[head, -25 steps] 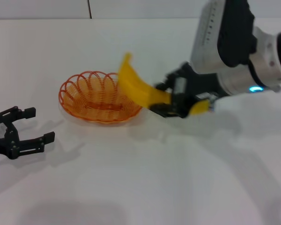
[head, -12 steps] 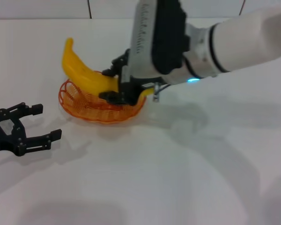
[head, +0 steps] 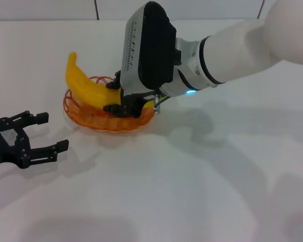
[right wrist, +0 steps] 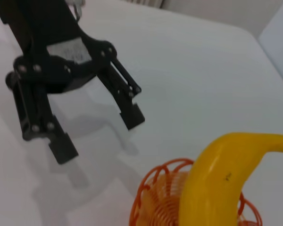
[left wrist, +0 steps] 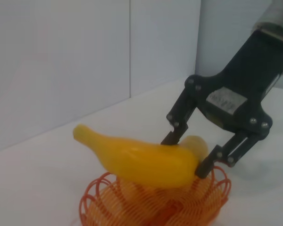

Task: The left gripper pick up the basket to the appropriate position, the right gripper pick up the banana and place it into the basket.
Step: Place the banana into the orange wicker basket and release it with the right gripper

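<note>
My right gripper point(head: 118, 101) is shut on the yellow banana point(head: 83, 85) and holds it tilted just above the orange wire basket point(head: 86, 117); the banana's far tip sticks up over the basket's left rim. The left wrist view shows the right gripper point(left wrist: 186, 154) clamped near one end of the banana point(left wrist: 137, 160), over the basket point(left wrist: 153, 209). My left gripper point(head: 53, 131) is open and empty, low over the table to the left of the basket and apart from it. The right wrist view shows the left gripper point(right wrist: 100, 135) open beyond the banana point(right wrist: 217, 183) and the basket point(right wrist: 153, 207).
The white table point(head: 192, 191) spreads in front and to the right. My bulky white right arm point(head: 232, 50) reaches across from the right, above the table behind the basket. A wall seam point(head: 97, 9) runs along the back edge.
My right gripper carried the banana from the basket's right side leftward to over the basket, then lowered it a little. The left gripper has barely moved.
</note>
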Controlling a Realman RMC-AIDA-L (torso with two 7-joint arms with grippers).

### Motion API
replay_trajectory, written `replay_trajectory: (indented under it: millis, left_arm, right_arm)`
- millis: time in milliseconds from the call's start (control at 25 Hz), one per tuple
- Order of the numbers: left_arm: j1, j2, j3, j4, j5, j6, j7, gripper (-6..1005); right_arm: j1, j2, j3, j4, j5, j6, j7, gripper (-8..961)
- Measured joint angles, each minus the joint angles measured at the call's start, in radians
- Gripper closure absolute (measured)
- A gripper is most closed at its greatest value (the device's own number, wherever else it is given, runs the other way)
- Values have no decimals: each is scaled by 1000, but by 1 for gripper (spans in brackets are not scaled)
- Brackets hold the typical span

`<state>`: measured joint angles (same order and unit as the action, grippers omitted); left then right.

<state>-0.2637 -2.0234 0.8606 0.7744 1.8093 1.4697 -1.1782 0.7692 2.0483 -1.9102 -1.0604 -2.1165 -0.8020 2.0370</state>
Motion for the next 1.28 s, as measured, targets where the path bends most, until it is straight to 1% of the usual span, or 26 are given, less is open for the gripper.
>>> replay_trajectory:
  millis: [560,1120,1280]
  left_arm:
    - [4,-1,0,-1,1,0,0,91]
    - [7,-1,0,-1,1,0,0,90]
    - [10,-1,0,-1,1,0,0,90]
  right_arm:
    - [8,0,-9,22,1,23,0,468]
    - [3,0,-9,7,3,16,7,466]
    - [-14,-1,-9,-18,11,15,6,320]
